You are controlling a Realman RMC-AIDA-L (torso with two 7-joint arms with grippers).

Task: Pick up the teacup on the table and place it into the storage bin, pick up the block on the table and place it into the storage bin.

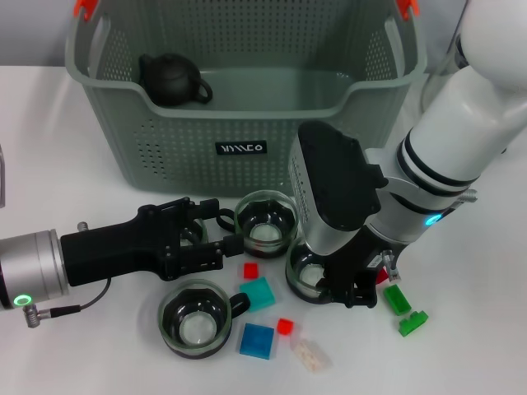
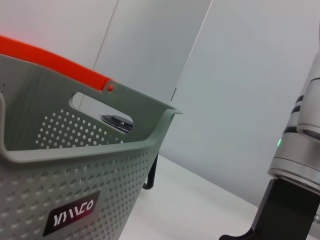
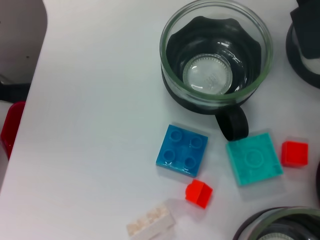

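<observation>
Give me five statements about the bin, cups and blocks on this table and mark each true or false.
1. A black teapot sits inside the storage bin. True.
2. The blue block has four studs on top. True.
3. The glass teacup nearest the blue block lies tipped on its side. False: it stands upright, its handle pointing toward the teal block.
4. The two green blocks are inside the bin. False: they lie on the table, near the right arm.
5. The left gripper is raised above the bin. False: it is low over the table, in front of the bin among the cups.
</observation>
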